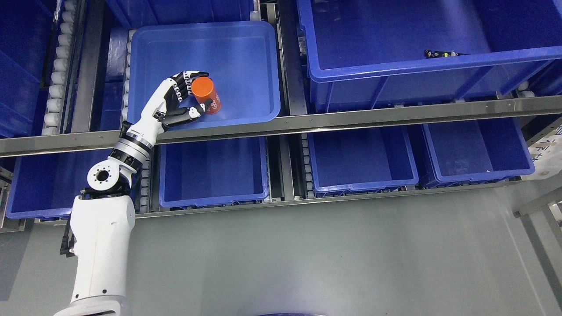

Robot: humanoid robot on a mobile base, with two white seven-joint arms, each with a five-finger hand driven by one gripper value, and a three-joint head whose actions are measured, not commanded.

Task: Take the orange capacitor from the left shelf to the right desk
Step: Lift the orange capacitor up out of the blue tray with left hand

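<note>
Blue bin (246,52) at 11 o'clock: moulded plastic, smooth, with a soft sheen on the floor. Orange capacitor (206,94): smooth casing, slightly glossy, white print on its side. Left hand (178,103): glossy white hard shell with matt black joints and finger segments; the wrist ring looks like bare metal. Shelf rail (351,116) crossing from 9 to 3 o'clock: brushed metal, reflective. Floor (329,254) at 6 o'clock: grey, smooth, dull sheen.

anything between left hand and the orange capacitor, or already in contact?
Nothing between them in the head view: the left hand has its fingers and thumb wrapped around the orange capacitor, inside the blue bin.
</note>
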